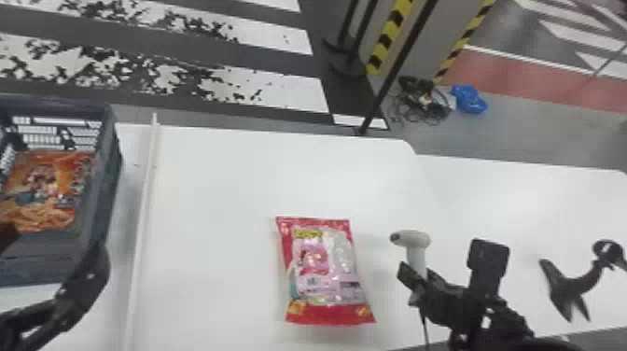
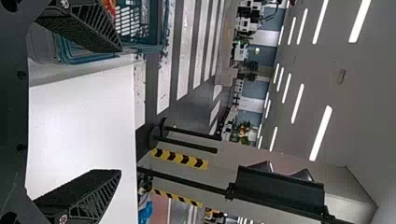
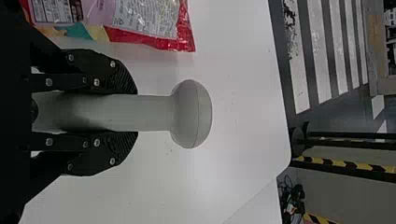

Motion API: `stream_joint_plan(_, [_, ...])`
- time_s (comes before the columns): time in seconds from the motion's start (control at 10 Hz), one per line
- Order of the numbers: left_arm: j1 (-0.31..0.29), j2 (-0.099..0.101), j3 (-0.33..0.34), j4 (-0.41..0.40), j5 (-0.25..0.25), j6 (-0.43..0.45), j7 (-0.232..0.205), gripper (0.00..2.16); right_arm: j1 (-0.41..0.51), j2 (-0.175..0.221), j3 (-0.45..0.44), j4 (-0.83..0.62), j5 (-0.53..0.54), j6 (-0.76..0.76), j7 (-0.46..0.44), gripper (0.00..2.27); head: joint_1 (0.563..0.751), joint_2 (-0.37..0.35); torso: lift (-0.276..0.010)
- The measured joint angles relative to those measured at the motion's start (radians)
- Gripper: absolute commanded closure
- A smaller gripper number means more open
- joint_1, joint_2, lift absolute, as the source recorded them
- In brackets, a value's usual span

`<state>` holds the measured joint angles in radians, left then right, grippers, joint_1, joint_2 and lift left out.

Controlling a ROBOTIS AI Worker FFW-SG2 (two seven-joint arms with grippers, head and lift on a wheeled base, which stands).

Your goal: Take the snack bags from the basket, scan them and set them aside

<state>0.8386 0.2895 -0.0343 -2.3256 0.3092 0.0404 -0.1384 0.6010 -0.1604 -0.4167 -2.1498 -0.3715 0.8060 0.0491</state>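
Observation:
In the head view, my left gripper (image 1: pixel 88 273) is at the lower left, beside the near right corner of the dark basket (image 1: pixel 114 154). An orange snack bag (image 1: pixel 44 186) lies inside that basket. The left wrist view has my left gripper (image 2: pixel 119 111) open, nothing between its fingers. A red and pink snack bag (image 1: pixel 324 270) lies flat on the white table. Right of it, my right gripper (image 1: pixel 416 284) holds the grey scanner (image 1: pixel 415 239) upright by its handle. In the right wrist view, my right gripper (image 3: pixel 135 113) is shut on the handle of the scanner (image 3: pixel 191 114).
A raised white strip (image 1: pixel 142 219) runs along the table (image 1: pixel 224 172) between basket and red bag. Right of my right gripper stands a black curved object (image 1: pixel 571 284) on the table. Beyond the far edge are a black pole (image 1: pixel 396 70) and floor cables (image 1: pixel 420 102).

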Motion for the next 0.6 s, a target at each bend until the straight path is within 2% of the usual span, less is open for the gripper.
stream_joint_plan(0.4, [0.029,0.000,0.023,-0.014,0.000,-0.004,0.001,0.07,-0.070,-0.103,-0.001,0.235,0.029,-0.144,0.080,2.26,0.695,-0.350,-0.075])
stream_joint_plan(0.6, [0.025,-0.006,0.021,-0.014,-0.005,-0.002,0.007,0.07,-0.117,-0.128,0.010,0.331,0.046,-0.156,0.216,2.25,0.695,-0.350,-0.075])
